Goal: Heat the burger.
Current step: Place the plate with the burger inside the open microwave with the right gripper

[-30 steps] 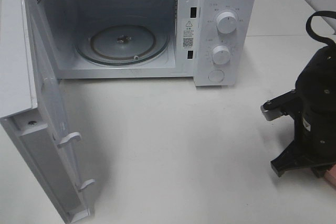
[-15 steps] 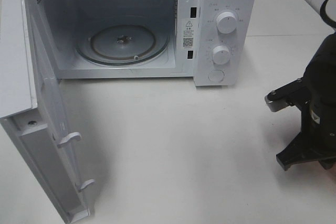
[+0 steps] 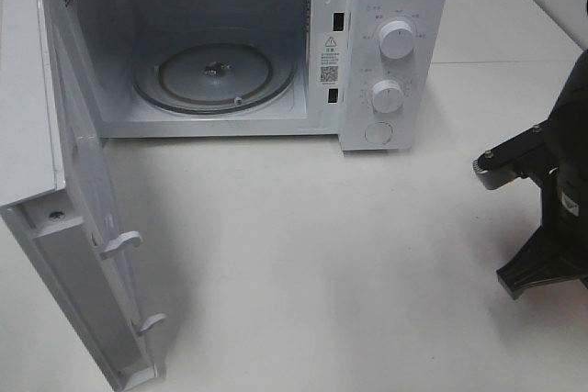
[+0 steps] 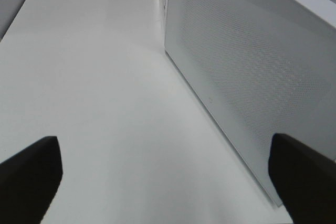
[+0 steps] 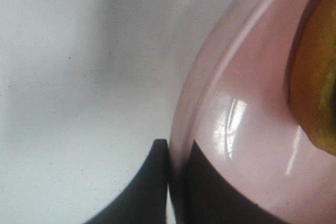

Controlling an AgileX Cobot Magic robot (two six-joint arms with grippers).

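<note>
To spare the burger [image 5: 315,77] any squeezing, pinching its pink plate [image 5: 247,129] by the rim between right fingers [image 5: 142,192], at four o'clock on the worktop [image 3: 303,254]. Holding left fingers [image 4: 29,177] spread, empty, by the microwave door [image 3: 32,107], open at nine o'clock for loading.

The high camera looks down from the front on the microwave [image 3: 386,43] and white table [image 3: 322,273]. The left wrist camera skims low along that table beside the microwave's open door [image 4: 247,77]; the right wrist camera sits very close above a pink plate [image 5: 236,129].
</note>
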